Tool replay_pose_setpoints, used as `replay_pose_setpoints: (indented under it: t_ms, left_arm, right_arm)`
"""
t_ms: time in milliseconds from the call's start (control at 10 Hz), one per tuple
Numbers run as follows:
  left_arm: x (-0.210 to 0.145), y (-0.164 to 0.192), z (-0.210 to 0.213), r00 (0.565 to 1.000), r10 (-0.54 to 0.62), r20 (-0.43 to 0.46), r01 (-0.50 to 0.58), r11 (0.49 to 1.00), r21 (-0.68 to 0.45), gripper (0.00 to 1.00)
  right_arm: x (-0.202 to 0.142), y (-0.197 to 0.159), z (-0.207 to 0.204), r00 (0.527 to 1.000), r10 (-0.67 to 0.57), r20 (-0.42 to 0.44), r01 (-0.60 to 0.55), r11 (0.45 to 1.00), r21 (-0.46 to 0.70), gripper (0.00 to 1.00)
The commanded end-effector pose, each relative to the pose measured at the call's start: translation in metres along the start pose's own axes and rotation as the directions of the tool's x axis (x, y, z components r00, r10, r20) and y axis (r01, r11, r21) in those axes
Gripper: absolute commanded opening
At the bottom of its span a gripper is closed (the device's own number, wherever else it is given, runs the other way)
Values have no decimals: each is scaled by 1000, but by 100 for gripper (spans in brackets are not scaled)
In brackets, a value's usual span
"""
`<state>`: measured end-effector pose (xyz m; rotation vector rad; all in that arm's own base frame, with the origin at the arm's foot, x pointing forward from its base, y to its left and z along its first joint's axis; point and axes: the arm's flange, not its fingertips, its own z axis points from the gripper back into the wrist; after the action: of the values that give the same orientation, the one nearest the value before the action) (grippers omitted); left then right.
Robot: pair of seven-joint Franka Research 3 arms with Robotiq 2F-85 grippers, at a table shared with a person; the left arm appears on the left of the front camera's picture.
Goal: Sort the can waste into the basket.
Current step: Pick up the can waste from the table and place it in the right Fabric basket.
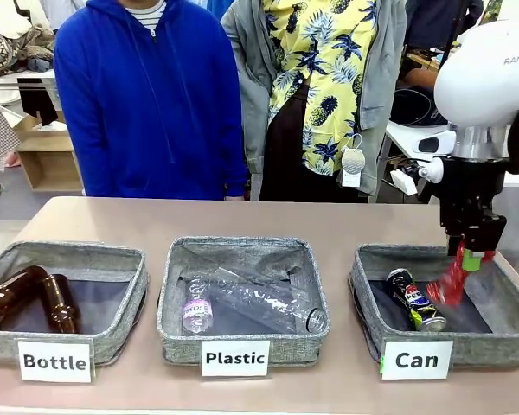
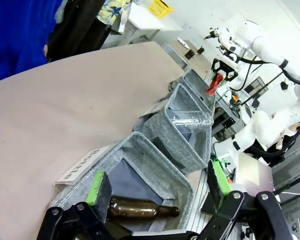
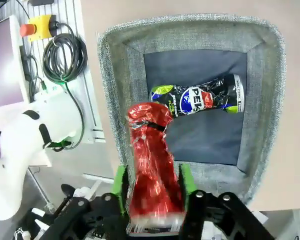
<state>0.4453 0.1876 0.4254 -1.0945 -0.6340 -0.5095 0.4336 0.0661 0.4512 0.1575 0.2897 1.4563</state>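
The red can (image 1: 448, 281) (image 3: 152, 155) hangs tilted and motion-blurred just under my right gripper (image 1: 471, 255) (image 3: 153, 185). The green pads stand slightly apart from its sides, so the gripper is open and the can is slipping free. Directly below is the grey basket (image 1: 363, 285) (image 3: 190, 30) labelled "Can". The black can (image 1: 418, 303) (image 3: 200, 97) with the round logo lies on its dark lining. My left gripper (image 2: 157, 182) is open with nothing between its fingers, held off to the left of the "Bottle" basket (image 2: 155, 150). The left wrist view also catches the red can (image 2: 214, 83) far off.
The "Bottle" basket (image 1: 69, 255) at left holds brown glass bottles (image 1: 35, 298). The middle "Plastic" basket (image 1: 242, 251) holds clear plastic bottles (image 1: 242, 303). Two people (image 1: 151, 95) stand at the table's far edge. Bare tabletop (image 1: 242, 216) lies beyond the baskets.
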Motion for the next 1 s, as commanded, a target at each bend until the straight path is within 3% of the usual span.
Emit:
replay_pose_setpoints:
  t_ms: [0, 200, 300, 400, 500, 600, 700, 800, 900]
  left_arm:
    - [-2, -3, 0, 1000, -19, 1, 19, 1000, 7, 100]
    - [-2, -3, 0, 1000, -19, 1, 19, 1000, 7, 100]
    - [-2, -3, 0, 1000, -19, 1, 19, 1000, 7, 100]
    - [-2, -3, 0, 1000, -19, 1, 19, 1000, 7, 100]
    - [-2, -3, 0, 1000, -19, 1, 19, 1000, 7, 100]
    - [-2, -3, 0, 1000, -19, 1, 19, 1000, 7, 100]
    - [-2, -3, 0, 1000, -19, 1, 19, 1000, 7, 100]
    - [-2, -3, 0, 1000, -19, 1, 19, 1000, 7, 100]
    - [-2, -3, 0, 1000, -19, 1, 19, 1000, 7, 100]
  right_arm:
    - [1, 2, -3, 1000, -4, 11, 4, 1000, -9, 100]
    - [2, 2, -1, 998, -35, 58, 34, 999, 7, 100]
    - [5, 1, 6, 975, -109, 192, 92, 991, 98, 100]
    - [8, 1, 15, 876, -267, 401, 166, 949, 268, 100]
    - [4, -1, 21, 606, -539, 584, 249, 827, 505, 100]
    - [-1, -1, 25, 399, -630, 666, 143, 761, 633, 100]
    - [-2, -6, 31, 43, -769, 637, -18, 637, 770, 100]
    - [-6, -13, 24, -176, -842, 510, -162, 536, 828, 100]
    - [-15, -18, 16, -311, -838, 448, -236, 525, 818, 100]
